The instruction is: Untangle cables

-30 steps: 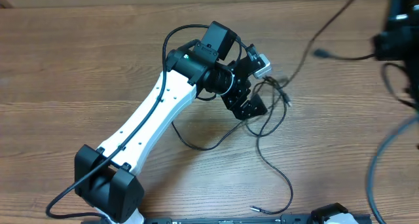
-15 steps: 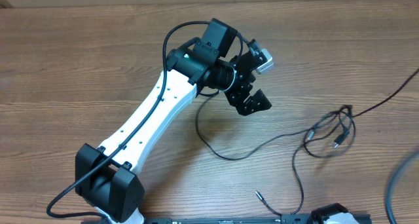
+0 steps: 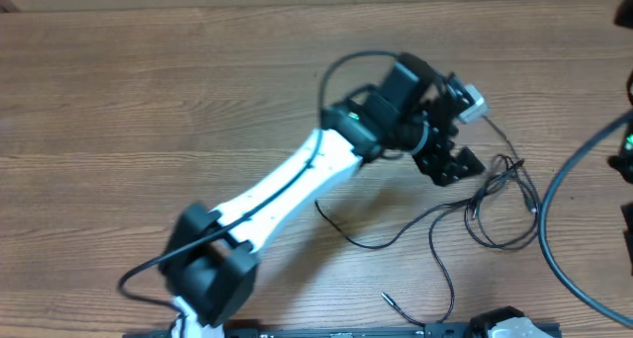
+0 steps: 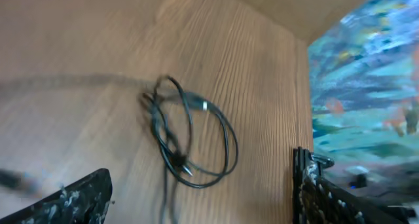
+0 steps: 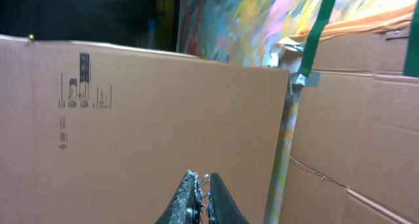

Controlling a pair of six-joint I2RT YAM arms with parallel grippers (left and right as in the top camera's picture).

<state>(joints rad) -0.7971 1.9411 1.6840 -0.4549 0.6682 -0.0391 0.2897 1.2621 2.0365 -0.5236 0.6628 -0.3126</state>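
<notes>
The cables are thin black cords tangled in a loose knot at the right of the table. Strands trail left to a free end and down to a silver-tipped plug. My left gripper is open and empty, just left of the knot. In the left wrist view the knot lies on the wood ahead of the open jaws, apart from both fingers. My right gripper is shut and raised, facing cardboard; I see no cable in it.
A thick black arm cable curves down the right side. Part of the right arm shows at the right edge. The table's right edge runs close behind the knot. Cardboard boxes stand beyond the table.
The knot was dragged right across the table. My left arm swung right after it and now sits beside it. The strand that ran off toward the right edge now lies behind the knot, curving toward my left gripper.
</notes>
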